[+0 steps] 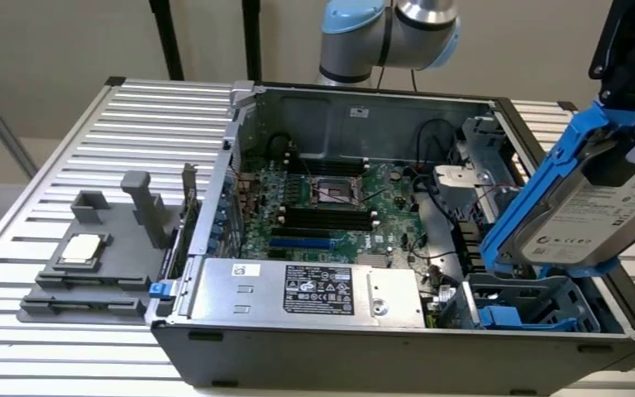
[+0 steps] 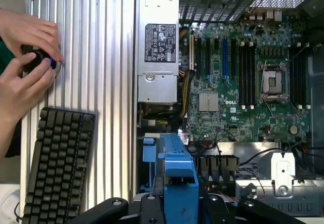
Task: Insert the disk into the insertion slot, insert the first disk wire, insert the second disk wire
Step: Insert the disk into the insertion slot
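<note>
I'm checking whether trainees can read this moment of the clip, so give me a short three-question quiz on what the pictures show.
1. True or false: the hard drive already sits inside the drive cage.
2. Which thing lies on the slatted table near the person's hands? A) a keyboard B) a screwdriver C) a mug
3. In a few words: what are the jaws clamped on?

Key: 1 false, it hangs tilted above the cage; 2 A; 3 the hard drive in its blue carrier.
</note>
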Available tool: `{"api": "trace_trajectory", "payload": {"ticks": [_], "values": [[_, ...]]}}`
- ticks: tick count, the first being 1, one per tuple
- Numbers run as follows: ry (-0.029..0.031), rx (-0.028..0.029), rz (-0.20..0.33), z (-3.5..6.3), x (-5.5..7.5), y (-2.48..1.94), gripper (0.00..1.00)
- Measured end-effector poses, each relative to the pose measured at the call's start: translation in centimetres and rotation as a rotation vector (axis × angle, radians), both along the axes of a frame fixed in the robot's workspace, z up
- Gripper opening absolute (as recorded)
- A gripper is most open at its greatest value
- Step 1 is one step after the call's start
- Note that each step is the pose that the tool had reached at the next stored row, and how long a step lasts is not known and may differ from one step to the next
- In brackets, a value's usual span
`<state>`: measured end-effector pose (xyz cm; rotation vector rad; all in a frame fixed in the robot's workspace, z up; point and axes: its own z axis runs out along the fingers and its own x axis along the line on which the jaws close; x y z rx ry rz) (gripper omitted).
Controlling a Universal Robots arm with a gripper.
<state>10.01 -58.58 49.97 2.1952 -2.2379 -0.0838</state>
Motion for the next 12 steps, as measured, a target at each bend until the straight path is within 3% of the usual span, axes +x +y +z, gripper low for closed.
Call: {"api": "trace_trajectory", "payload": {"ticks": [7, 12], "values": [[-0.0126, 0.0117, 0.000, -0.76, 0.0, -0.83, 0.32], [-0.0166, 0.0140, 0.000, -1.55, 0.0, -0.90, 0.32]]}}
